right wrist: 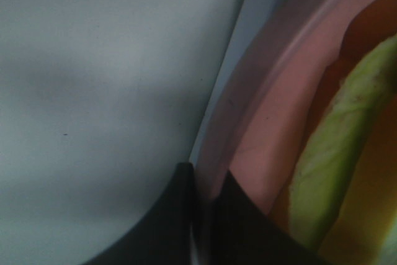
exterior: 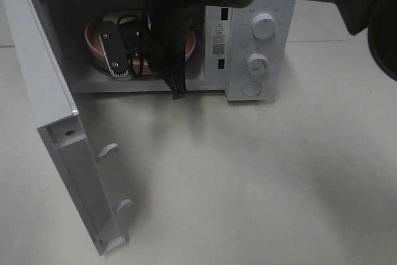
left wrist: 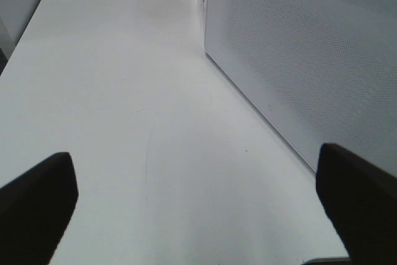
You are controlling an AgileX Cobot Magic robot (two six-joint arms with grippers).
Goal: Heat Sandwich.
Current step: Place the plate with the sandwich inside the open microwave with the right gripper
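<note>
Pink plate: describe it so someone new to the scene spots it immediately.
Find the white microwave in the upper half of the high view, its door swung open. Inside its cavity, behind the black right arm, sits the pink plate. It is the only round, pink thing there.

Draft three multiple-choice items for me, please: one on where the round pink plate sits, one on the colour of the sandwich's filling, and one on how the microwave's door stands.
1. Where is the round pink plate relative to the white box-shaped microwave oven? A on top of it; B inside it; C in front of it.
2. What colour is the filling of the toy-like white-bread sandwich? A pale yellow-green; B red; C blue.
3. How does the white hinged oven door stand? A shut; B taken off; C swung open.

Answers: B, the plate's rim shows within the oven's cavity; A, the right wrist view shows a pale green layer on the plate; C, the door stands out from the front and the cavity is bared.
</note>
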